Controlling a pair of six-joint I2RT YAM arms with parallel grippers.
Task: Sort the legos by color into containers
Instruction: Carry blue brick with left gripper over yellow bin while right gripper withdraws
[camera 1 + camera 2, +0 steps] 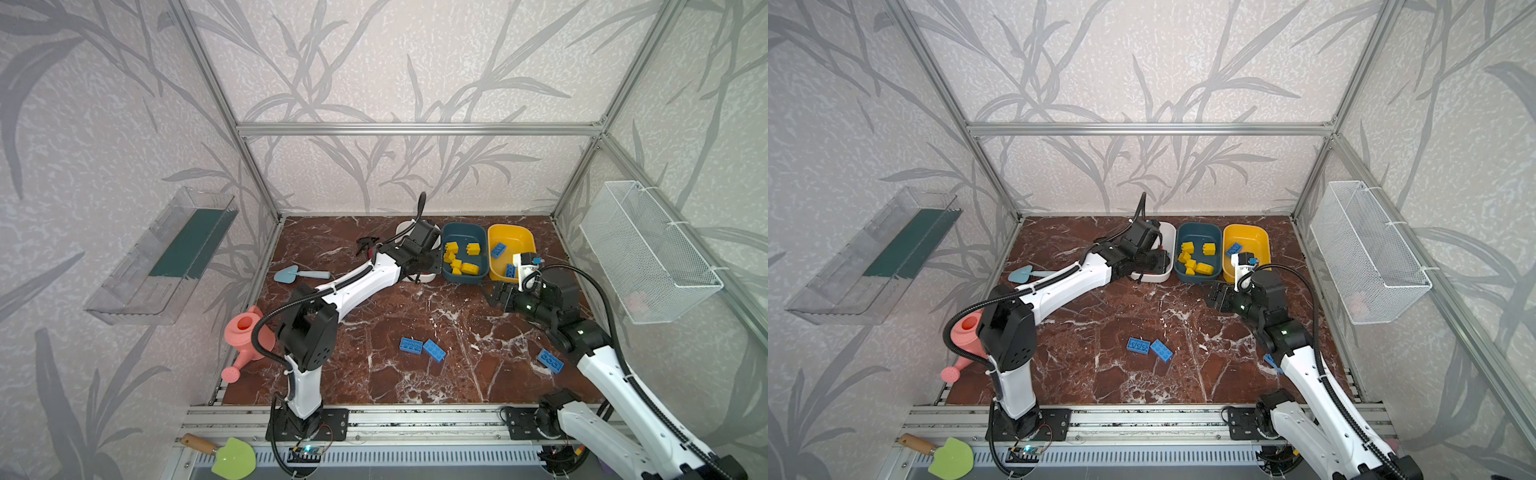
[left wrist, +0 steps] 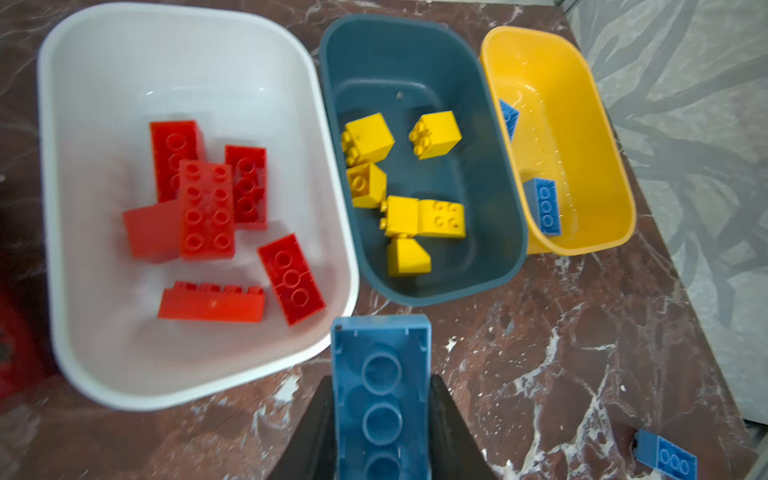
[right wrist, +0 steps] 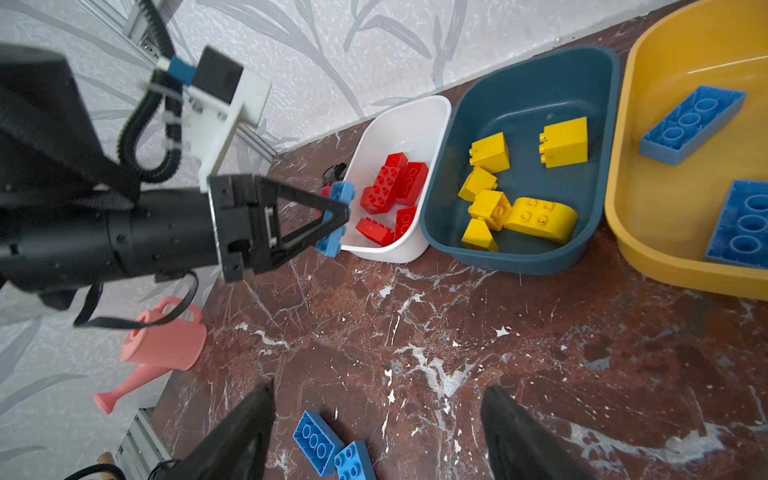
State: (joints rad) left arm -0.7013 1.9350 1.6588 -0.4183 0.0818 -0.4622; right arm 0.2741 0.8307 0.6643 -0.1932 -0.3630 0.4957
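Marble table fills the cell floor. Clock is read off the top views, w/ 12 at the back wall. L arm reaches from 7 o'c toward 12. R arm comes in from 5 o'c toward 1.

Three tubs stand in a row at the back, rim to rim: white tub at 12, teal tub just past 12, yellow tub at 1. Pink can sits at 9 by the table edge. Small trowel lies at 10.

L gripper is by the white tub's 5 o'c corner, pinching a blue brick across its width. The brick's hollow underside faces the wrist cam. In both top views the wrist hides the grip. R gripper hangs at 6 o'c of the teal/yellow seam, near both tubs. Its fingers are spread wide w/ nothing btw them.

Legos:
- Six reds are heaped in the white tub.
- Six yellows are in the teal tub.
- Two blues are in the yellow tub, apart from each other.
- A loose pair of blue ones lies side by side on the table at 6 o'c.
- A blue single lies at 4 o'c, just beside R arm.
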